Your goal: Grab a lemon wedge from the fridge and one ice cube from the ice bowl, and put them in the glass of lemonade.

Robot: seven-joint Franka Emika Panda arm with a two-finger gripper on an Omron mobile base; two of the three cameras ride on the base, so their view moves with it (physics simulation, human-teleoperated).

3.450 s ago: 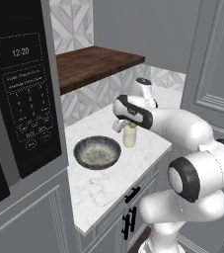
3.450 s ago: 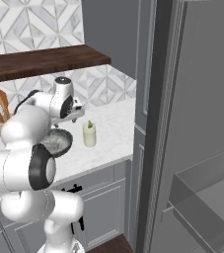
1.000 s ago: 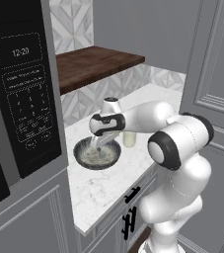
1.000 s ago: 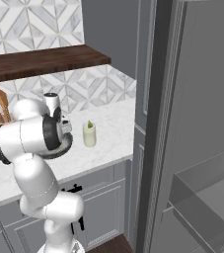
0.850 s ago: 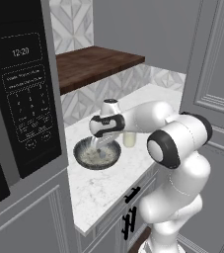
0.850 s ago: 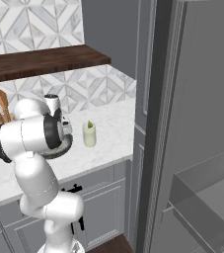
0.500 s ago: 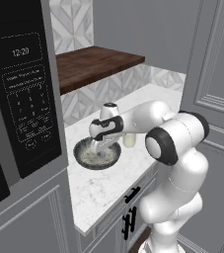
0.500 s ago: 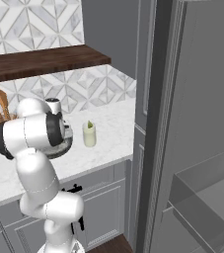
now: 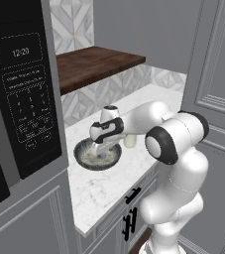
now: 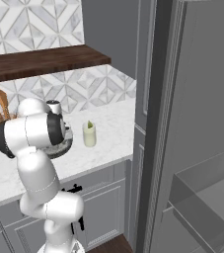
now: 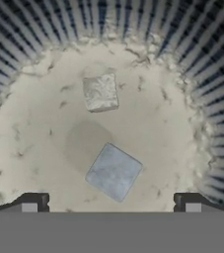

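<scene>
The gripper (image 11: 111, 203) hangs inside the ice bowl (image 11: 202, 94), jaws spread wide and empty. One ice cube (image 11: 113, 171) lies between the fingertips (image 11: 32, 202), just beyond them; another cube (image 11: 100, 92) sits farther off.

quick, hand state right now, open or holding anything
Hand: open and empty, poised over the ice bowl, with two ice cubes lying below it.

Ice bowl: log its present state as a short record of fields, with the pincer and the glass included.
ice bowl: on the marble counter, dark ribbed wall, pale mottled inside
contents: two ice cubes, apart; nearer cube, farther cube
pincer: open, low over the bowl, holding nothing
glass of lemonade: upright beside the bowl, a lemon wedge at its top
fridge: door open
</scene>
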